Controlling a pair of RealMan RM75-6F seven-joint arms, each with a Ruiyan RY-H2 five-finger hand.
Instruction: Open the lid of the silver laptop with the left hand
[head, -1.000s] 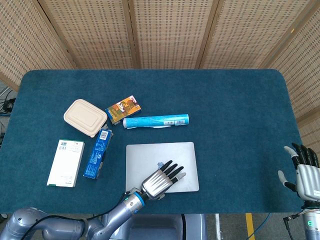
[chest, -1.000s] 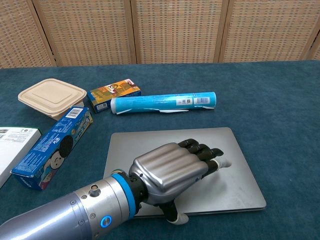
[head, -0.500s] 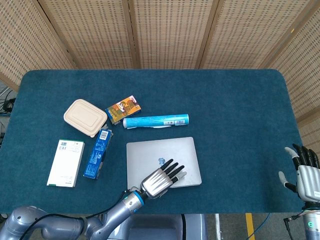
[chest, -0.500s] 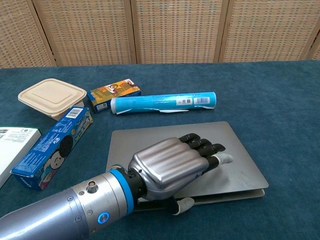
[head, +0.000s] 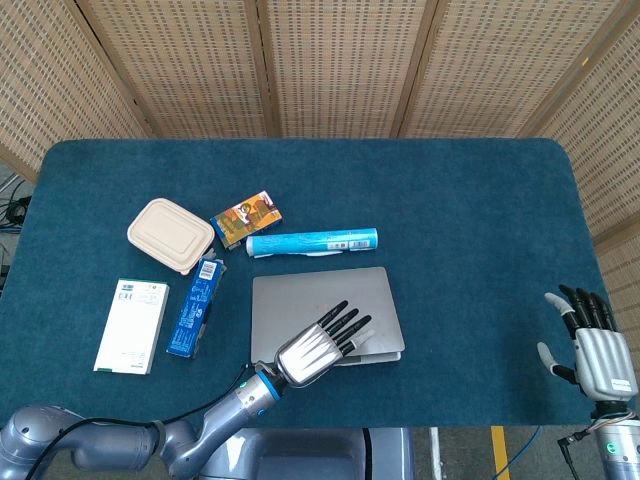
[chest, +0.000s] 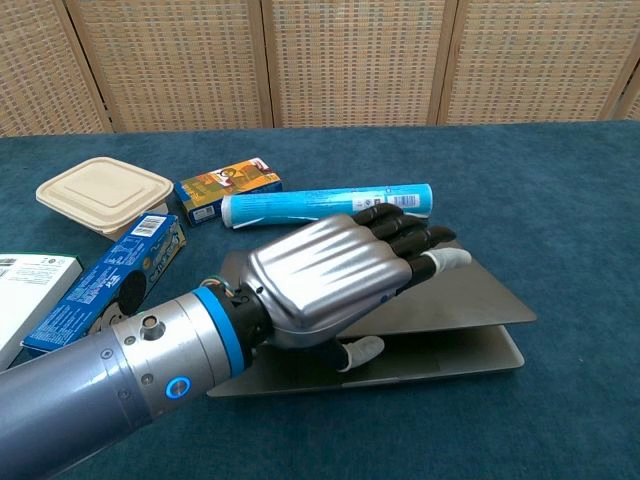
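1. The silver laptop lay near the table's 6 o'clock edge, its lid raised a crack above the base.
2. The left hand gripped the lid's front edge, fingers flat on top and thumb underneath.
3. The right hand hovered off the 4 o'clock corner, fingers spread, holding nothing.
4. A blue tube lay just beyond the laptop at 12 o'clock.
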